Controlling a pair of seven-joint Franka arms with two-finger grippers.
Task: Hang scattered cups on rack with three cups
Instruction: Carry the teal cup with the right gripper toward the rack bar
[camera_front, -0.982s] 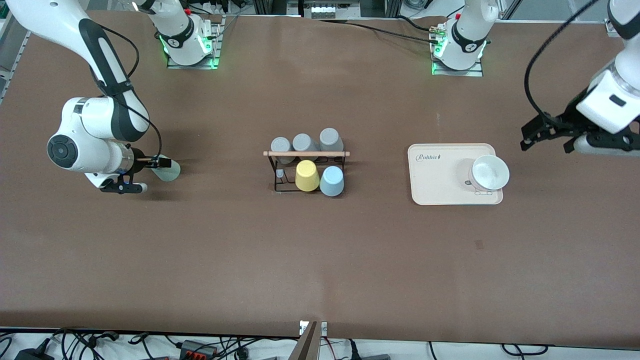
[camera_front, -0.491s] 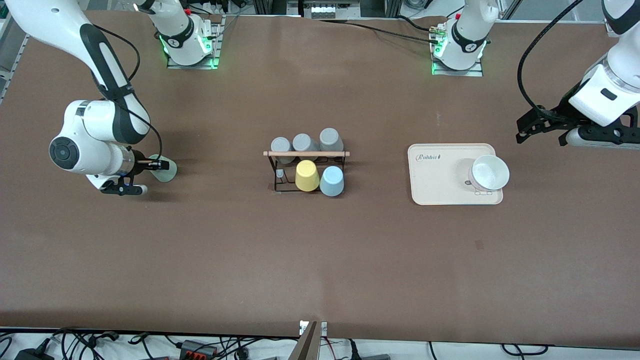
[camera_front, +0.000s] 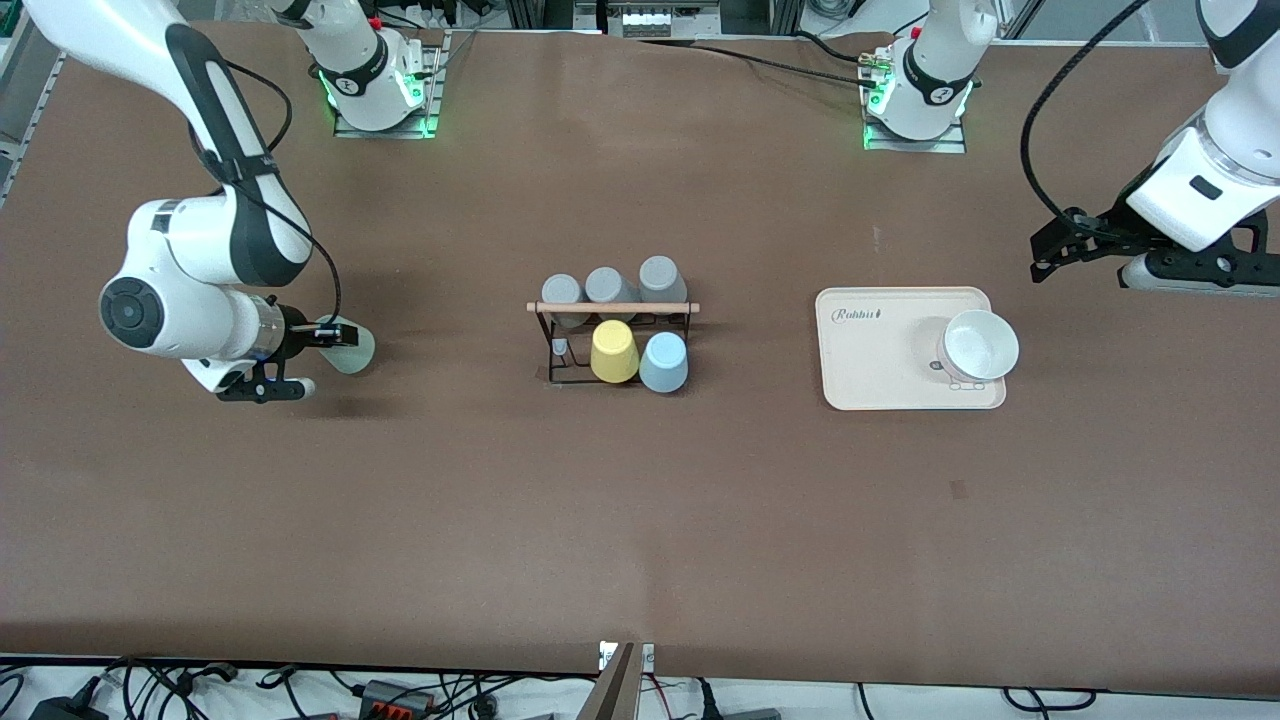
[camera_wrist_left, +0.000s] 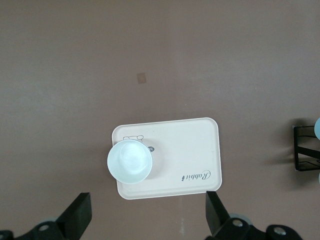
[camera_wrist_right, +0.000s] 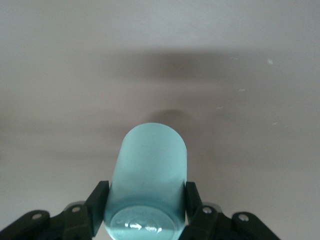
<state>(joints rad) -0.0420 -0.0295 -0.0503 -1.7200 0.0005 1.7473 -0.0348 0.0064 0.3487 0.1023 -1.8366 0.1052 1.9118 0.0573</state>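
R gripper (camera_front: 325, 335) clamped on mint cup (camera_front: 352, 348), over worktop nr R arm's edge. L gripper (camera_front: 1085, 245) waits, fingers apart, nr L arm's edge. Blue cup (camera_front: 663, 362) hung on rack (camera_front: 612, 308), mid-worktop.

Even, diffuse light falls from overhead on the brown tabletop (camera_front: 640, 520) — bright enough, with no harsh glare. Shadows are soft: a dark smear lies under the right arm's tool (camera_front: 310, 336), and a faint one beside the rack (camera_front: 612, 340). Green lamps glow at both arm bases. The right wrist view is blurred — the mint cup (camera_wrist_right: 147, 182) shows soft edges and a pale sheen at its base. The left wrist view is sharp.
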